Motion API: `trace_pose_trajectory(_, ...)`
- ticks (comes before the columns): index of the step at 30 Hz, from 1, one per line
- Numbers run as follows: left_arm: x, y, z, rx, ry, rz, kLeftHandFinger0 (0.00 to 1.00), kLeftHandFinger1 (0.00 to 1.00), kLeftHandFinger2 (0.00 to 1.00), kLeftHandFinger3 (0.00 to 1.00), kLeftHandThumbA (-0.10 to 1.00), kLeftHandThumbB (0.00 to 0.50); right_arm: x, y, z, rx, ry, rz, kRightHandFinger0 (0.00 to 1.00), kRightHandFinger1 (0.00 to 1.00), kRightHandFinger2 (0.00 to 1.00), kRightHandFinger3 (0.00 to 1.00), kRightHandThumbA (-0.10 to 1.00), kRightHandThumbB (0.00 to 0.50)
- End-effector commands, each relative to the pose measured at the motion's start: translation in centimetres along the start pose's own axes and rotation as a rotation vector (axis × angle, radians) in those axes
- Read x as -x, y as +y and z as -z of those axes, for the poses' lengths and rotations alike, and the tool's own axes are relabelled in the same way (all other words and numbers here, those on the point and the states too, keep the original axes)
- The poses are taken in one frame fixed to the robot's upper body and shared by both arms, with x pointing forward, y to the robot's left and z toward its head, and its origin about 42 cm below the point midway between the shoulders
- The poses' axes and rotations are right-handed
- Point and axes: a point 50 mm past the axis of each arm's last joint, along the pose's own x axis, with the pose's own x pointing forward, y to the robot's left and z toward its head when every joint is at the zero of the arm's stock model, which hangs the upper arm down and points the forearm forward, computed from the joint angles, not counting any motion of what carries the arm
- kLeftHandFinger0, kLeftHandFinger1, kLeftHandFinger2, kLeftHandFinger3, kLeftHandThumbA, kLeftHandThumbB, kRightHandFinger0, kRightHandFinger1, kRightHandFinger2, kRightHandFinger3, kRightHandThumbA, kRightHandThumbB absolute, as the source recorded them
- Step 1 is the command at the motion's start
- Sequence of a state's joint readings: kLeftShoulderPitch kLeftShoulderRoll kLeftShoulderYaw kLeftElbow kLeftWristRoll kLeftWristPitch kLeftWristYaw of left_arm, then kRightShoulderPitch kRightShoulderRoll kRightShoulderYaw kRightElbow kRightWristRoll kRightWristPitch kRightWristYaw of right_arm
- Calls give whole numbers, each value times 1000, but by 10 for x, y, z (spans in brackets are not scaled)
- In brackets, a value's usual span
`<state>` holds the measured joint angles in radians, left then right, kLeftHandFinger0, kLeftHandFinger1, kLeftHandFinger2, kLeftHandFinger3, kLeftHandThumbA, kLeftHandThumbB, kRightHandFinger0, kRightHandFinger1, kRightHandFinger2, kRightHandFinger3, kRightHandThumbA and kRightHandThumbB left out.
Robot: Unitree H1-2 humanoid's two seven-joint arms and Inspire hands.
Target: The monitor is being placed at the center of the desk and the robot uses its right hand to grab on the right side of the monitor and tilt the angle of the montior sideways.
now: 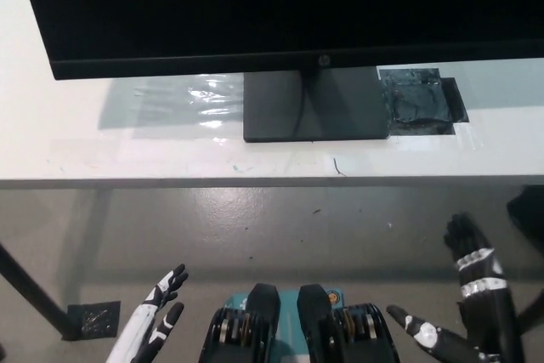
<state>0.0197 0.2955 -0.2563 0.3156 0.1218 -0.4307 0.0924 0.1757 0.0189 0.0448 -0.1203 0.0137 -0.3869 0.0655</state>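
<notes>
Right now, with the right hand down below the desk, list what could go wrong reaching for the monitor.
1. The right hand sits below the desk edge; rising straight up, it may strike that edge.
2. The monitor stands on a small base; a hard push on its right side might slide or tip it rather than turn it.

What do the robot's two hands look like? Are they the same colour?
No. The left hand is white with black fingertips and slim fingers. The right hand is black, with silvery-white bands across its fingers and a pale patch on one finger.
</notes>
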Motion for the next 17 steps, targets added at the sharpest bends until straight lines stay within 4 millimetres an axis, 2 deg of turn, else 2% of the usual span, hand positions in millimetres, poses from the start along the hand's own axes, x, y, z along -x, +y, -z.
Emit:
trace_pose_trajectory(1, -3, 13, -7, -19, -63, -11, 1000, 1000, 1000, 1000, 1000, 280, -4, -3, 17, 73, -14, 21, 1000, 1000, 1000, 1000, 1000, 363)
trace_pose_trajectory(2, -3, 12, -7, -17, -62, -8, 1000, 1000, 1000, 1000, 1000, 279, -2, -5, 32, 72, 38, 22, 1000, 1000, 1000, 1000, 1000, 375)
trace_pose_trajectory(3, 2, 10, -5, -13, -53, -7, 1000, 1000, 1000, 1000, 1000, 288, 2, -6, 37, 64, 63, 18, 1000, 1000, 1000, 1000, 1000, 361)
trace_pose_trajectory(6, 5, 9, -5, -13, -50, -5, 1000, 1000, 1000, 1000, 1000, 289, 4, -6, 39, 65, 71, 19, 1000, 1000, 1000, 1000, 1000, 362)
trace_pose_trajectory(7, 5, 9, -5, -13, -50, -6, 1000, 1000, 1000, 1000, 1000, 288, 4, -6, 42, 63, 83, 19, 1000, 1000, 1000, 1000, 1000, 352)
trace_pose_trajectory(8, 3, 7, -6, -6, -55, -1, 1000, 1000, 1000, 1000, 1000, 281, 6, -11, 51, 45, 116, 37, 1000, 1000, 1000, 1000, 1000, 364)
trace_pose_trajectory(17, -1, 10, -5, -15, -53, 1, 1000, 1000, 1000, 1000, 1000, 306, 0, -11, 54, 37, 117, 34, 1000, 1000, 1000, 1000, 1000, 330)
